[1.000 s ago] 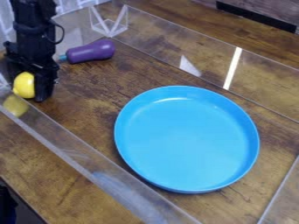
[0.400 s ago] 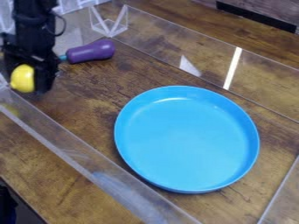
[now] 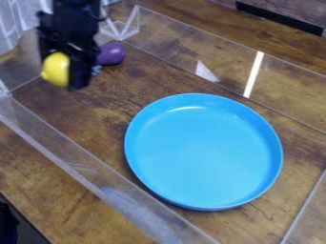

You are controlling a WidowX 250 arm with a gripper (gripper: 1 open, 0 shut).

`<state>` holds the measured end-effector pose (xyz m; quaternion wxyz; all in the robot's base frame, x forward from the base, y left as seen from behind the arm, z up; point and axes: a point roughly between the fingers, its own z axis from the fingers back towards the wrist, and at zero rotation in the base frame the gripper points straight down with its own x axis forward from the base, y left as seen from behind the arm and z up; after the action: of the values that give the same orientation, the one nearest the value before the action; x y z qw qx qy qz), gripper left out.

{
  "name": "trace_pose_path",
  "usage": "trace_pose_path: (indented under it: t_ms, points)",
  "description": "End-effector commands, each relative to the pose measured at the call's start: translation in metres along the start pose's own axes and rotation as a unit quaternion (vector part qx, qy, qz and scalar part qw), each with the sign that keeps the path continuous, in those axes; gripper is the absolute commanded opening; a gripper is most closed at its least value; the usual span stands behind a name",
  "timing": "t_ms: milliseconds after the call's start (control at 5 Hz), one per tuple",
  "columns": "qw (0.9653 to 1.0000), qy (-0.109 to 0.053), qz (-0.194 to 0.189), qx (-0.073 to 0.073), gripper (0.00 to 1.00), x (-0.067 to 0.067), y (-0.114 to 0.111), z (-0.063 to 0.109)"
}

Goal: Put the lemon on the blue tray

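Note:
The small yellow lemon [image 3: 56, 68] hangs above the wooden table at the upper left, held between the black fingers of my gripper [image 3: 64, 69], which points down and is shut on it. The big round blue tray [image 3: 204, 149] lies flat on the table to the lower right, well apart from the gripper, with nothing on it. The arm above the gripper partly hides what lies behind it.
A purple eggplant-like object [image 3: 112, 52] lies just behind the gripper. Clear plastic walls [image 3: 76, 172] run along the table's front-left edge and around the work area. A bright reflection streak [image 3: 254, 71] shows on the wood beyond the tray.
The gripper has lifted the lemon off the table and carried it up and to the right, toward the purple object. The tray has not moved.

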<state>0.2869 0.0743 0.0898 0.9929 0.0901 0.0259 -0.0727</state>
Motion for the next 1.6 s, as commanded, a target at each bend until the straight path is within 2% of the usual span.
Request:
trace_pose_path:
  t_ms: [0,200,400,600,800,1000,1200,1400]
  points:
    - [0.9973,-0.05,-0.052,0.013,0.0,0.015,-0.028,0.033]
    - [0.9917,-0.063,-0.112,0.015,0.0,0.026,-0.069,0.043]
    - [0.983,-0.071,-0.168,0.018,0.0,0.039,-0.094,0.052]
    - [0.9746,-0.073,-0.21,0.02,0.0,0.052,-0.108,0.051]
    - [0.9725,-0.073,-0.221,0.018,0.0,0.057,-0.126,0.055]
    - [0.9708,-0.068,-0.23,0.015,0.0,0.062,-0.145,0.051]
    - [0.9708,-0.061,-0.232,0.013,0.0,0.064,-0.158,0.046]
    - [0.97,-0.056,-0.236,0.008,0.0,0.069,-0.17,0.026]
